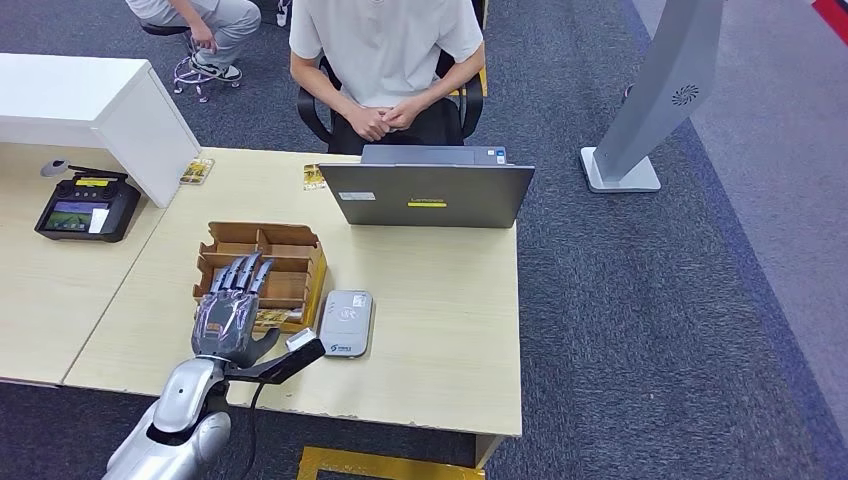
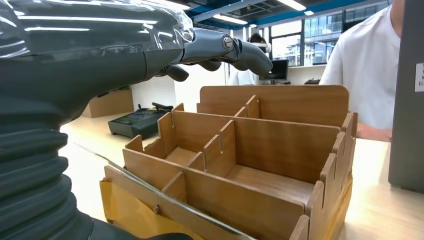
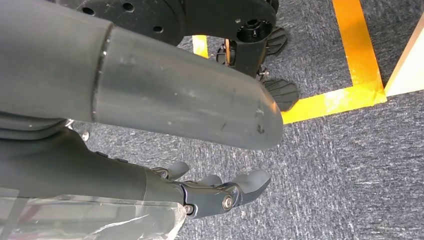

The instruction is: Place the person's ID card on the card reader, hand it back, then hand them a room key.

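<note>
Your left hand, fingers spread and holding nothing, hovers over the wooden organizer; judged room-key step, so reach into a compartment.

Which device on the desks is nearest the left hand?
The white card reader, flat just right of the left hand; the black terminal and laptop sit farther off.

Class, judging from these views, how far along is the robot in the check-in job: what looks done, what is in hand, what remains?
Nothing looks done: the white-grey card reader lies bare, and the seated person's clasped hands hold no card. In hand: the left hand, empty with fingers spread, hovers over the compartmented wooden organiser box. The right hand hangs over carpet. Scanning, returning the card and giving a key all remain.
</note>
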You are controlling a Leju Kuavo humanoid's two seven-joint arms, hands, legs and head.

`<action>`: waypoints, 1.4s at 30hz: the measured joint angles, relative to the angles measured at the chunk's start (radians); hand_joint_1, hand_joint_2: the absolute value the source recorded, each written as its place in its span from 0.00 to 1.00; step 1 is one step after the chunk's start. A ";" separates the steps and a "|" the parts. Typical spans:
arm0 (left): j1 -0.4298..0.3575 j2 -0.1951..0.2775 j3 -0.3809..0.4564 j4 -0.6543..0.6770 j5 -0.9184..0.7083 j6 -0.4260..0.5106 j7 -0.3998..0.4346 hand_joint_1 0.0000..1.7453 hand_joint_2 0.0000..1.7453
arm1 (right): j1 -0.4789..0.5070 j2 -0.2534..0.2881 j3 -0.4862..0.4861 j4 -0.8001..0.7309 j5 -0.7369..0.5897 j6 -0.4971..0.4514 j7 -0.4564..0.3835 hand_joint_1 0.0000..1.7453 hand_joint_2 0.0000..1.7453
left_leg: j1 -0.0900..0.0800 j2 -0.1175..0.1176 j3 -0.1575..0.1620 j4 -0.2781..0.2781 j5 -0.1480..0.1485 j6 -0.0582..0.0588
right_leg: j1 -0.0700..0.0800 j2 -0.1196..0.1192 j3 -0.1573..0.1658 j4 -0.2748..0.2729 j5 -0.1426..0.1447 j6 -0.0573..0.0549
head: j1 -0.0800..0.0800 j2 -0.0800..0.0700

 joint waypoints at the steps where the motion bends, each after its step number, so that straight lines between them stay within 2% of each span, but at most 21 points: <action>1: 0.000 0.000 0.000 0.000 0.000 -0.002 0.000 0.25 1.00 | 0.000 0.000 0.000 0.000 0.000 0.000 0.000 0.00 0.00 | 0.000 0.000 0.000 0.000 0.000 0.000 | 0.000 0.000 0.000 0.000 0.000 0.000 | 0.000 0.000; 4: 0.001 0.000 0.000 0.000 0.002 -0.012 0.004 1.00 1.00 | 0.000 0.000 0.000 0.000 0.000 0.001 0.000 0.00 0.00 | 0.000 0.000 0.000 0.000 0.000 0.000 | 0.000 0.000 0.000 0.000 0.000 0.000 | 0.000 0.000; 12: 0.000 0.005 0.000 0.000 0.037 -0.109 0.006 1.00 1.00 | 0.000 0.000 -0.004 0.000 0.003 0.006 0.000 0.00 0.00 | 0.000 0.000 0.000 0.000 0.000 0.000 | 0.000 0.000 0.000 0.000 0.000 0.000 | 0.000 0.000; 21: -0.022 0.012 0.000 0.000 0.076 -0.163 -0.005 1.00 1.00 | 0.003 0.000 -0.007 0.000 0.005 0.009 0.000 0.00 0.00 | 0.000 0.000 0.000 0.000 0.000 0.000 | 0.000 0.000 0.000 0.000 0.000 0.000 | 0.000 0.000; 36: -0.029 0.018 0.000 0.001 0.100 -0.169 -0.008 1.00 1.00 | 0.005 0.000 -0.008 0.000 0.011 0.011 0.001 0.00 0.00 | 0.000 0.000 0.000 0.000 0.000 0.000 | 0.000 0.000 0.000 0.000 0.000 0.000 | 0.000 0.000; 42: -0.029 0.018 0.000 0.001 0.114 -0.139 -0.015 1.00 1.00 | 0.005 0.000 -0.009 0.000 0.017 0.010 0.002 0.00 0.00 | 0.000 0.000 0.000 0.000 0.000 0.000 | 0.000 0.000 0.000 0.000 0.000 0.000 | 0.000 0.000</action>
